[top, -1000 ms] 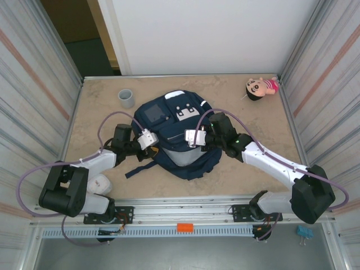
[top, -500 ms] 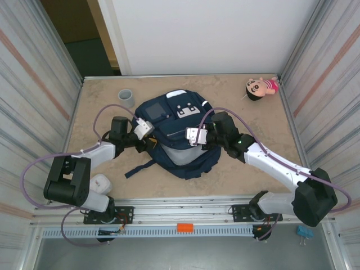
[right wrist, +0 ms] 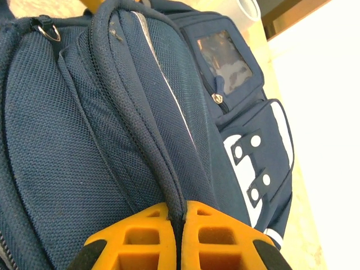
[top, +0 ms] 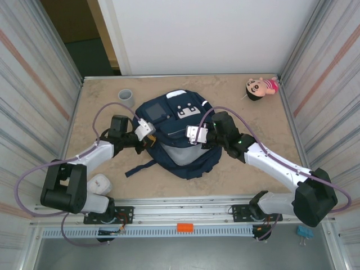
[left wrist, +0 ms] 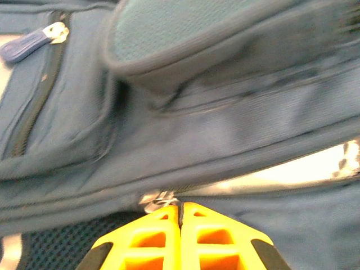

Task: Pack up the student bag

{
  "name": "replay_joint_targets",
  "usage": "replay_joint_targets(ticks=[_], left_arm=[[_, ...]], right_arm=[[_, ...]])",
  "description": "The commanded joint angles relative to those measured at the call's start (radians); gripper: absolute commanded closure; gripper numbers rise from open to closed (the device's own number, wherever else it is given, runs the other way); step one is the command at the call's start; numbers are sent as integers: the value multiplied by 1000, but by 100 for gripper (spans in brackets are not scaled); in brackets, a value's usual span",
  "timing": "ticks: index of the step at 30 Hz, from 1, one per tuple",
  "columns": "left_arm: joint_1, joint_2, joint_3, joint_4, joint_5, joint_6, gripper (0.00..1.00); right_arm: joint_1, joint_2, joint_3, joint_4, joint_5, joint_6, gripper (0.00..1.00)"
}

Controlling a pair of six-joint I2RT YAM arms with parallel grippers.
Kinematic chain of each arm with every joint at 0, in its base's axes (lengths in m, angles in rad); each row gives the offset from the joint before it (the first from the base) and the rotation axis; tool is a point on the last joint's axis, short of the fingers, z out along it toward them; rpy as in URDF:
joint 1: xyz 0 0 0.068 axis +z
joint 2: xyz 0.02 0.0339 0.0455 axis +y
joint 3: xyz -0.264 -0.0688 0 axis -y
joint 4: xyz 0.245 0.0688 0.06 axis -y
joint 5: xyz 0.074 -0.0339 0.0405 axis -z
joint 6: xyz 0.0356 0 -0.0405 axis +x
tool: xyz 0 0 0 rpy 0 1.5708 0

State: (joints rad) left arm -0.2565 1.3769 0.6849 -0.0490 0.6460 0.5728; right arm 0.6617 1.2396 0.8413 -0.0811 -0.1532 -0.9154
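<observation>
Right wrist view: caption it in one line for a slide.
Yellow jaws pinch a dark strap of the student bag, its window pocket and white patches beyond.

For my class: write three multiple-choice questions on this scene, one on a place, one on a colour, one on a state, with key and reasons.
1. Where is the doll? A) far right corner of the table; B) near left edge; C) under an arm.
2. What colour is the cup? A) red; B) grey; C) green.
3. How is the right pincer? A) wide open; B) shut on a dark edge of the student bag; C) holding the doll.
Key: A, it lies by the far right wall; B, the cup is plainly grey; B, its fingers pinch the bag's dark edging.
</observation>
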Motion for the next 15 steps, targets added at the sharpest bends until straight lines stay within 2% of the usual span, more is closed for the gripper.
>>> replay_joint_targets(ticks=[1, 9, 10, 12, 13, 15], left_arm=[[-42, -58, 12, -56, 3, 18, 100], [-56, -100, -21, -32, -114, -76, 100], [-48, -105, -33, -7, -139, -104, 93], [-12, -110, -51, 38, -160, -152, 66], [8, -111, -57, 52, -147, -167, 56], [23, -109, -59, 68, -124, -162, 47]], right_arm=[[2, 12, -1, 78, 62, 61, 100], [1, 9, -15, 93, 51, 64, 100], [-1, 0, -17, 88, 39, 57, 100], [-16, -27, -27, 81, -6, 53, 100], [-31, -49, -34, 79, -41, 56, 100], [-70, -83, -33, 49, -137, 63, 100]])
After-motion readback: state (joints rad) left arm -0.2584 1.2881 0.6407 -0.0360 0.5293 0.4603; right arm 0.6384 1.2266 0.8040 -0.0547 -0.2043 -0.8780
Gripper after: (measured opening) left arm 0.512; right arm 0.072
